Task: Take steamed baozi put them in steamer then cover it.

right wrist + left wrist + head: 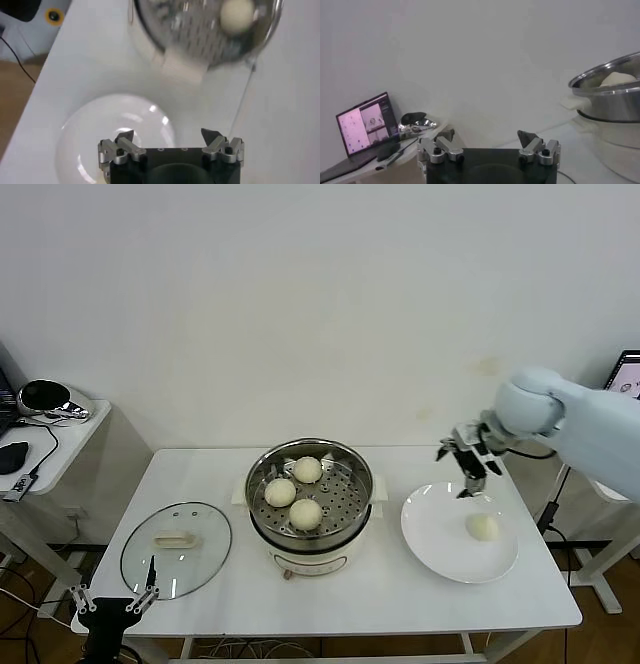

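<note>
The left gripper (112, 601), released, is parked near the cover (176, 548); three baozi (305, 513) are seen in the steamer (310, 499), one (482, 527) beside it under the released right gripper (468, 463)

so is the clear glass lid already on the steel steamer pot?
No: the clear glass lid lies flat on the white table, left of the open steel steamer pot.
</note>
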You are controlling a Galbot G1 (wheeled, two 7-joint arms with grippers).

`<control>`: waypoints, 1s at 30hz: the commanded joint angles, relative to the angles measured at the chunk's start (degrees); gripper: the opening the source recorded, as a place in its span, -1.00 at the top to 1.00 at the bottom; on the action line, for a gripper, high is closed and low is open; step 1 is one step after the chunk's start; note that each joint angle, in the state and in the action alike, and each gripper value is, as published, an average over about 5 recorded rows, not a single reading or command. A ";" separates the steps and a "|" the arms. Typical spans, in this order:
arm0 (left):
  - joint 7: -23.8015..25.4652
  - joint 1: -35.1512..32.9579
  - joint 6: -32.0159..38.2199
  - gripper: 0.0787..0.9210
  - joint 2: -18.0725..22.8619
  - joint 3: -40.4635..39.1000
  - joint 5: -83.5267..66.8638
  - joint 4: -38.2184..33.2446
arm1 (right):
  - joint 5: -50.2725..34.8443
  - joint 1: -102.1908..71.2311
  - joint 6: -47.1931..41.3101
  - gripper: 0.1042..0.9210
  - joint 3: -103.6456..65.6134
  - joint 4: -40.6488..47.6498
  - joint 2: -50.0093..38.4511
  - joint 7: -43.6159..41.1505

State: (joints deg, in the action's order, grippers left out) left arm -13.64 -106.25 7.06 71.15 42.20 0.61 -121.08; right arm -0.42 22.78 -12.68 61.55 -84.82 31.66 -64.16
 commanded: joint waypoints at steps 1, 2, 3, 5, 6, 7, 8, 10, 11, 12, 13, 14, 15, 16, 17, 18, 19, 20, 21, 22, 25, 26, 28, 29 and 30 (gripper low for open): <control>0.13 -0.26 -0.53 -0.77 -0.06 0.06 -1.77 0.26 | 10.37 -23.24 1.08 -0.76 -18.32 8.39 -5.73 0.08; 0.17 -0.21 -0.71 -0.77 -0.01 0.08 -2.08 0.28 | 11.08 -24.70 1.41 -0.76 -19.50 9.32 -5.29 0.23; 0.21 -0.12 -0.89 -0.77 0.05 0.11 -2.33 0.32 | 11.78 -26.02 1.68 -0.76 -20.71 10.21 -4.85 0.34; 0.29 0.05 -1.15 -0.77 0.16 0.17 -2.57 0.41 | 13.20 -28.11 2.08 -0.76 -22.82 11.87 -3.84 0.49; 0.32 0.10 -1.22 -0.77 0.19 0.21 -2.60 0.45 | 13.75 -28.85 2.17 -0.76 -23.67 12.67 -3.29 0.56; 0.35 0.13 -1.28 -0.77 0.21 0.26 -2.62 0.47 | 14.22 -29.41 2.26 -0.76 -24.35 13.46 -2.75 0.63; 0.39 0.13 -1.32 -0.77 0.22 0.32 -2.64 0.46 | 14.65 -29.85 2.48 -0.76 -24.90 14.51 -2.10 0.69; 0.44 0.13 -1.40 -0.77 0.22 0.46 -2.68 0.45 | 15.14 -30.33 3.32 -0.76 -25.68 17.21 -0.20 1.01; 0.47 0.13 -1.44 -0.77 0.21 0.51 -2.68 0.44 | 15.40 -30.45 3.82 -0.76 -26.03 18.61 0.82 1.17; 0.50 0.13 -1.48 -0.77 0.22 0.54 -2.68 0.42 | 15.63 -30.58 4.38 -0.76 -26.44 20.19 2.02 1.31; 0.53 0.13 -1.53 -0.77 0.24 0.55 -2.67 0.40 | 15.73 -30.71 4.79 -0.76 -26.88 21.71 3.34 1.47; 0.55 0.12 -1.57 -0.77 0.26 0.57 -2.65 0.37 | 15.88 -30.86 4.97 -0.76 -27.34 23.06 4.46 1.53; 0.58 0.12 -1.61 -0.77 0.29 0.61 -2.64 0.35 | 16.00 -30.98 5.16 -0.76 -27.69 24.09 5.42 1.55; 0.59 0.11 -1.63 -0.77 0.32 0.65 -2.63 0.35 | 16.08 -31.10 5.32 -0.76 -27.99 25.22 6.48 1.56; 0.60 0.08 -1.65 -0.77 0.33 0.71 -2.63 0.36 | 16.15 -31.18 5.39 -0.76 -28.17 26.12 7.38 1.59; 0.60 0.04 -1.65 -0.77 0.33 0.79 -2.63 0.37 | 16.23 -31.23 5.45 -0.76 -28.23 26.70 8.08 1.61; 0.60 -0.02 -1.64 -0.77 0.33 0.87 -2.63 0.38 | 16.27 -31.25 5.45 -0.76 -28.24 27.22 8.79 1.63; 0.60 -0.08 -1.63 -0.77 0.32 0.97 -2.64 0.40 | 16.33 -31.29 5.40 -0.76 -28.25 27.71 9.43 1.66; 0.59 -0.13 -1.62 -0.77 0.31 1.07 -2.65 0.42 | 16.40 -31.32 5.30 -0.76 -28.24 28.03 10.01 1.70; 0.59 -0.17 -1.61 -0.77 0.32 1.16 -2.66 0.43 | 16.52 -31.33 5.21 -0.76 -28.23 28.32 10.56 1.71; 0.58 -0.20 -1.60 -0.77 0.36 1.32 -2.67 0.45 | 16.89 -31.40 4.99 -0.76 -28.22 29.15 11.92 1.77; 0.57 -0.20 -1.60 -0.77 0.38 1.33 -2.67 0.44 | 16.96 -31.43 4.94 -0.76 -28.21 29.40 12.25 1.78; 0.58 -0.19 -1.59 -0.77 0.41 1.33 -2.65 0.41 | 17.08 -31.45 4.88 -0.76 -28.26 29.86 12.85 1.90; 0.57 -0.18 -1.59 -0.77 0.43 1.32 -2.64 0.41 | 17.17 -31.46 4.83 -0.76 -28.31 30.06 13.13 1.93; 0.57 -0.16 -1.59 -0.77 0.45 1.32 -2.64 0.41 | 17.31 -31.45 4.73 -0.76 -28.37 30.19 13.32 1.94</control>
State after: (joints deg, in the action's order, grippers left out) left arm -13.06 -106.41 5.49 71.57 43.51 -1.88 -120.65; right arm 15.41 -6.50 -8.40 35.48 -59.43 40.73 -62.43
